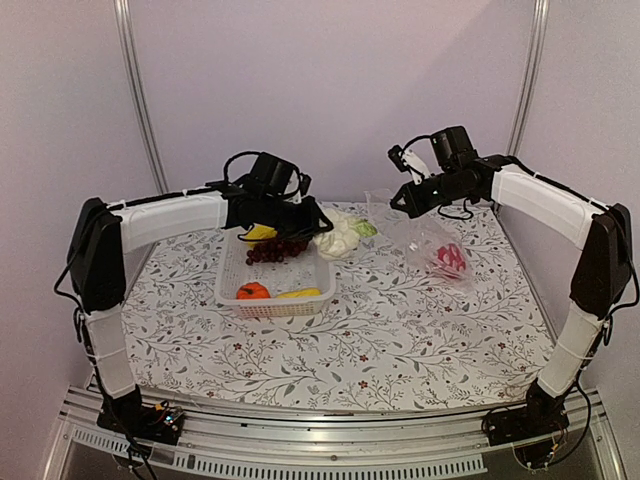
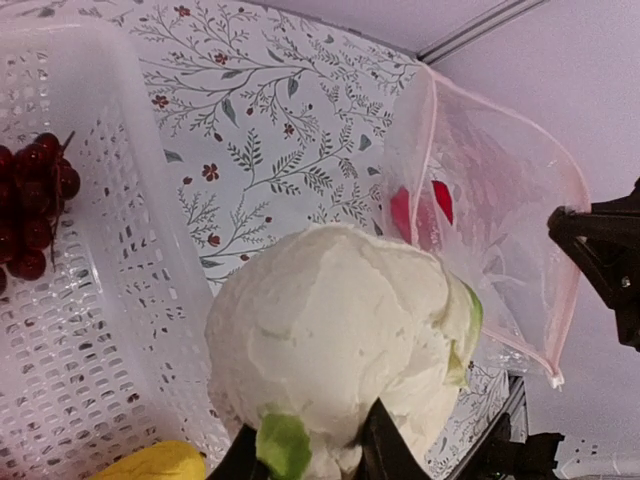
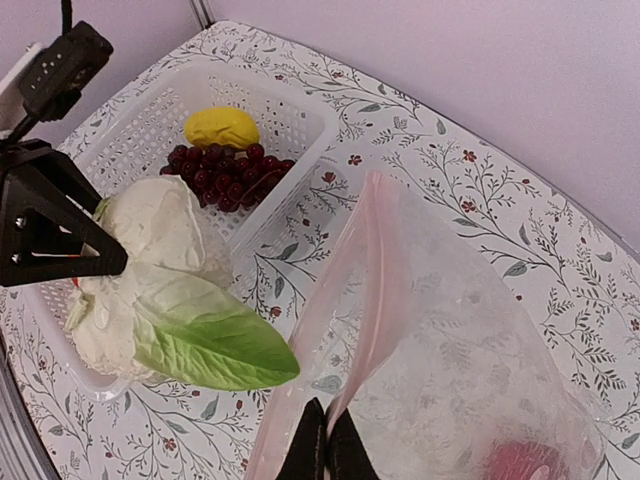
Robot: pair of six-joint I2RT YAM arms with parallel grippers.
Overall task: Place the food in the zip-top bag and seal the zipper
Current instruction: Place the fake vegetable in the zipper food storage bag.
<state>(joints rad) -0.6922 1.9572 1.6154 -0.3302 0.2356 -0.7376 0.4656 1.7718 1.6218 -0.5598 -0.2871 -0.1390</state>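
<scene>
My left gripper (image 2: pixel 310 450) is shut on the white cauliflower (image 2: pixel 340 330) and holds it in the air between the basket and the bag; its green leaf (image 3: pixel 210 340) points at the bag's mouth. The clear zip-top bag (image 1: pixel 430 240) stands open at the back right with the red pepper (image 1: pixel 450 260) inside. My right gripper (image 3: pixel 327 445) is shut on the bag's pinkish zipper (image 3: pixel 375 280) and holds the mouth up. Dark red grapes (image 1: pixel 277 250), a yellow lemon (image 3: pixel 222 127), an orange pumpkin (image 1: pixel 253 291) and yellow corn (image 1: pixel 300 294) lie in the basket.
The white slotted basket (image 1: pixel 232 290) sits left of centre on the flowered tablecloth (image 1: pixel 400 340). A plain wall with two metal poles closes the back. The right arm's gripper body (image 2: pixel 600 260) hangs just beyond the bag in the left wrist view.
</scene>
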